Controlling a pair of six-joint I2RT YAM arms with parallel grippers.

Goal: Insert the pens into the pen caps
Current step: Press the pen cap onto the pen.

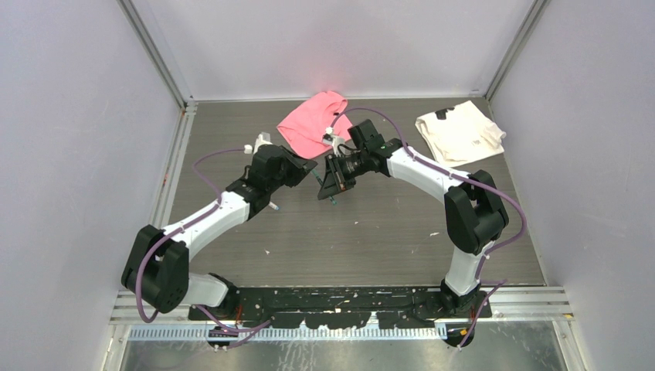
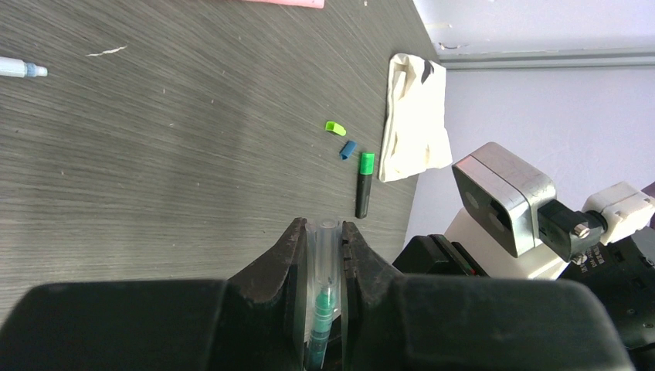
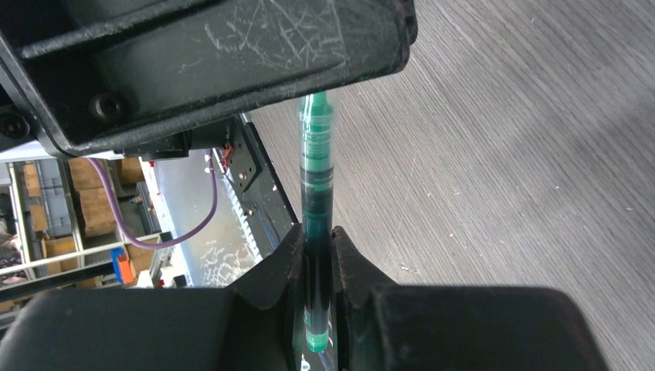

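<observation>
Pale lilac walls (image 1: 77, 116), grey woodgrain tabletop (image 1: 371, 232)

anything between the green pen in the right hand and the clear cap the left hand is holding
Nothing visible does. The right hand grips the green pen, the left hand clamps the clear cap, and the left wrist view shows the pen's green tip already inside the cap.
</observation>
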